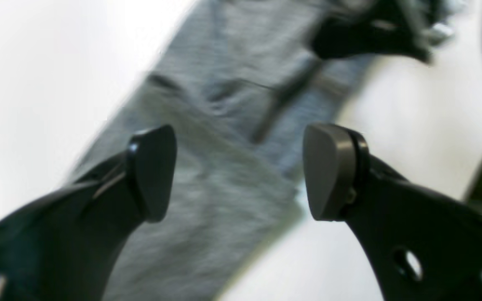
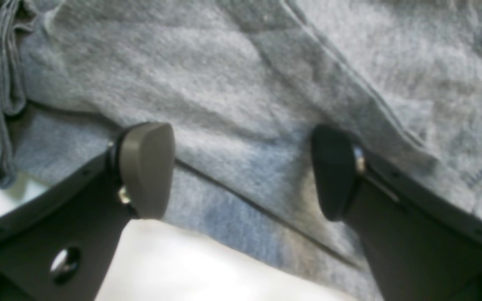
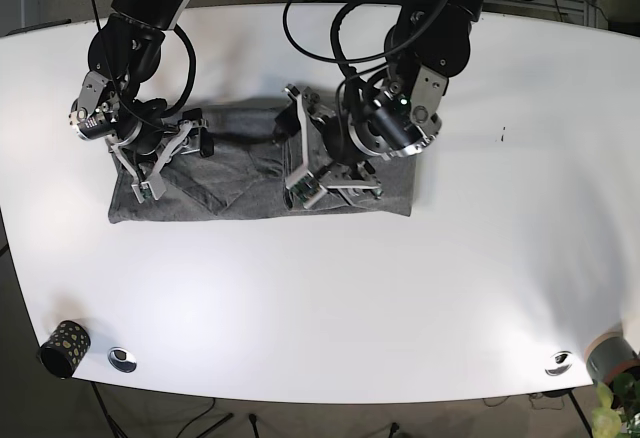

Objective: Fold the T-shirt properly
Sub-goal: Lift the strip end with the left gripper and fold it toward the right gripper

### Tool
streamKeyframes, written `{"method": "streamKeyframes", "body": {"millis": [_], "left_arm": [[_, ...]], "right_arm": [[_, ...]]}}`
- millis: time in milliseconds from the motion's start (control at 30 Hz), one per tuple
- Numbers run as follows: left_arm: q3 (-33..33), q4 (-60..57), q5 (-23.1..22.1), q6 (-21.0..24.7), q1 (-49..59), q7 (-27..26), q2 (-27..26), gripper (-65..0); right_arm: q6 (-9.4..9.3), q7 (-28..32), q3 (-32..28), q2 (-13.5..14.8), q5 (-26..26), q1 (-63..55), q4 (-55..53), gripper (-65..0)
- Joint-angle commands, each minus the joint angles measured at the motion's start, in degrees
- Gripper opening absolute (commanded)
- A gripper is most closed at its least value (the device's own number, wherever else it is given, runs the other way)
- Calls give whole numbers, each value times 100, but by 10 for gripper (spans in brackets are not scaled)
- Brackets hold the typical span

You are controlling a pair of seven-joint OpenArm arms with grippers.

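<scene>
The grey cotton T-shirt (image 3: 255, 173) lies as a long folded band on the white worktop (image 3: 400, 298). It looks soft and light, so I think an edge or corner gives the best hold. The left hand (image 1: 239, 173) and right hand (image 2: 241, 171) both hover open above it, holding nothing. No containers are involved.

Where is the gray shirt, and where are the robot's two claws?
T-shirt (image 3: 230, 198): base view, lower front part of the cloth.
left gripper (image 1: 239, 171): left wrist view, midway between its open fingertips.
right gripper (image 2: 243, 171): right wrist view, midway between its open fingertips.
</scene>
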Motion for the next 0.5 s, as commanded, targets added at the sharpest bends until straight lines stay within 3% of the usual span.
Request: {"method": "streamKeyframes", "body": {"millis": [0, 233, 467], "left_arm": [[-431, 92, -63, 27, -100, -137, 46, -210], [-1583, -286, -72, 27, -109, -155, 46, -217], [-2199, -444, -81, -166, -73, -146, 46, -386]], "right_arm": [[8, 65, 15, 83, 95, 172, 350, -162], [8, 48, 288, 83, 103, 251, 965, -162], [8, -374, 1281, 136, 103, 849, 701, -160]]}}
